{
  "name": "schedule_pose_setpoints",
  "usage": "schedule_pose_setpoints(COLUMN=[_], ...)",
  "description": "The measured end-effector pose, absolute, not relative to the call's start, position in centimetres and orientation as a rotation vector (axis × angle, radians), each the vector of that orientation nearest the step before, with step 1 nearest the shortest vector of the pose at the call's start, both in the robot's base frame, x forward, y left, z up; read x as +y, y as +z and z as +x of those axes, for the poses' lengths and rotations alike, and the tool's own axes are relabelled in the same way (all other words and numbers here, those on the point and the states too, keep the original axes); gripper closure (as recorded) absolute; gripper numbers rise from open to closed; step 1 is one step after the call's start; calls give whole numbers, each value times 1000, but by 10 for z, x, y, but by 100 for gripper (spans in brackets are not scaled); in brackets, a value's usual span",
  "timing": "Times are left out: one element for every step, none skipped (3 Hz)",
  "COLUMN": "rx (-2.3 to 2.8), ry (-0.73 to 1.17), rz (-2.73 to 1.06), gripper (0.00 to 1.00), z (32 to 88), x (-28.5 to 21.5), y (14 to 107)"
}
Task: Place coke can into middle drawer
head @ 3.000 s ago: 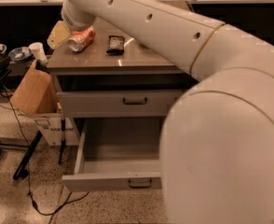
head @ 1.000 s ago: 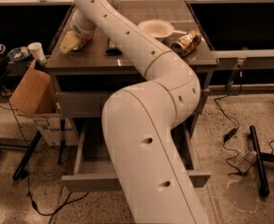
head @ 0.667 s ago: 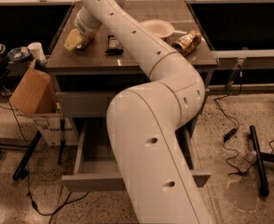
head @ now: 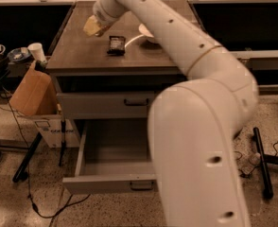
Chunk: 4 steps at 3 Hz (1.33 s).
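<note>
Shifted rightward and farther back, the gripper (head: 92, 26) hangs over the rear left of the surface (head: 77, 58). Its jaws are closing, and the coke can is hidden, so I cannot tell where it is. One dark packet (head: 116, 45) lies near. One white bowl (head: 145, 33) is half blocked by the arm (head: 200, 126). Of two drawers, the upper drawer (head: 101, 105) is shut and the middle drawer (head: 106, 184) is pulled open, its right part behind the arm.

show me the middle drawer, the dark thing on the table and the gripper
middle drawer (head: 108, 184): camera view, its open front panel
dark object (head: 116, 45): camera view, its centre
gripper (head: 101, 20): camera view, its tip, over the tabletop's (head: 82, 56) rear left
</note>
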<state>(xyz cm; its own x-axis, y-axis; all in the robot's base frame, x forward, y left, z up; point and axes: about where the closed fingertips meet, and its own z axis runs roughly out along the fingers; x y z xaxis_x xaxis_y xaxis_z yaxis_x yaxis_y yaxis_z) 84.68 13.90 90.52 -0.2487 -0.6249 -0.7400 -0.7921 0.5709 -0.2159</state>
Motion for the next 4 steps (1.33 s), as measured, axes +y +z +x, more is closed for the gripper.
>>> schedule_pose_setpoints(rx=[1933, 1889, 1836, 1786], ry=[296, 390, 504, 577], rz=[-1130, -1176, -1296, -1434], gripper=[100, 100, 100, 100], z=[802, 741, 673, 618], x=[105, 84, 74, 66], y=[935, 944, 942, 926])
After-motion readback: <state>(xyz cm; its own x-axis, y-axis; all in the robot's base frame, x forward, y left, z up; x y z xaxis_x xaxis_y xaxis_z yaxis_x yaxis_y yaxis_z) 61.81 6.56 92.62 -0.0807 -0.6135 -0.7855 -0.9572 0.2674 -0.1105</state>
